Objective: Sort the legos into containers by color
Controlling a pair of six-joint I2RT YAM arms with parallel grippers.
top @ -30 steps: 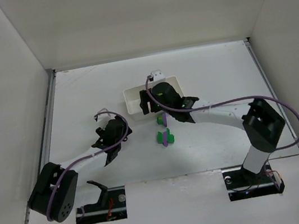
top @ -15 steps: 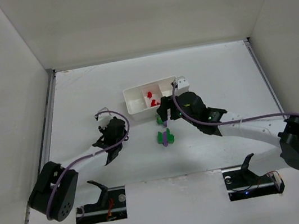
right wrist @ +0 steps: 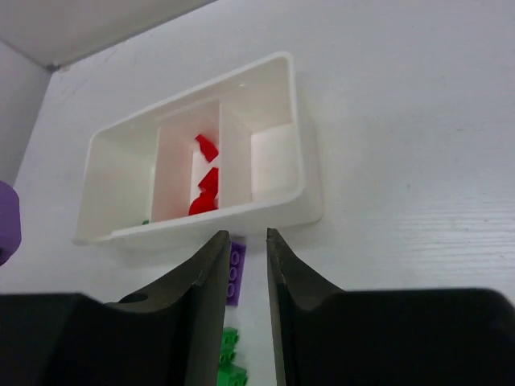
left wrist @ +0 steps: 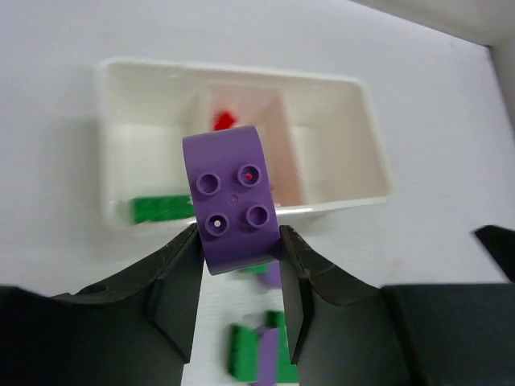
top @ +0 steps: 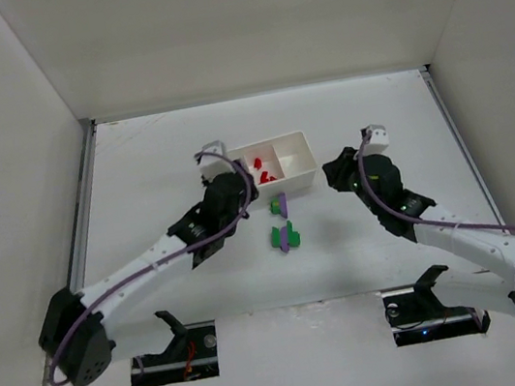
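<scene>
My left gripper (left wrist: 239,235) is shut on a purple lego (left wrist: 232,193) with four studs and holds it up in front of the white tray (left wrist: 372,137). From above, that gripper (top: 234,190) sits at the tray's (top: 297,183) left end. Of the three containers, the left one holds a green lego (left wrist: 161,207), the middle one red legos (right wrist: 205,181), and the right one (right wrist: 273,161) shows nothing. My right gripper (right wrist: 246,235) is empty and partly open, right of the tray (right wrist: 299,145). A purple lego (right wrist: 234,269) and green legos (right wrist: 229,362) lie on the table below it.
Two small clumps of green and purple bricks (top: 279,206) (top: 286,237) lie on the white table just in front of the tray. White walls enclose the table on three sides. The right gripper (top: 332,169) stands a little right of the tray.
The left arm has swung from the table's left up to the tray's left end with the purple brick. The right arm has pulled back from over the tray to its right and partly closed its jaws.
</scene>
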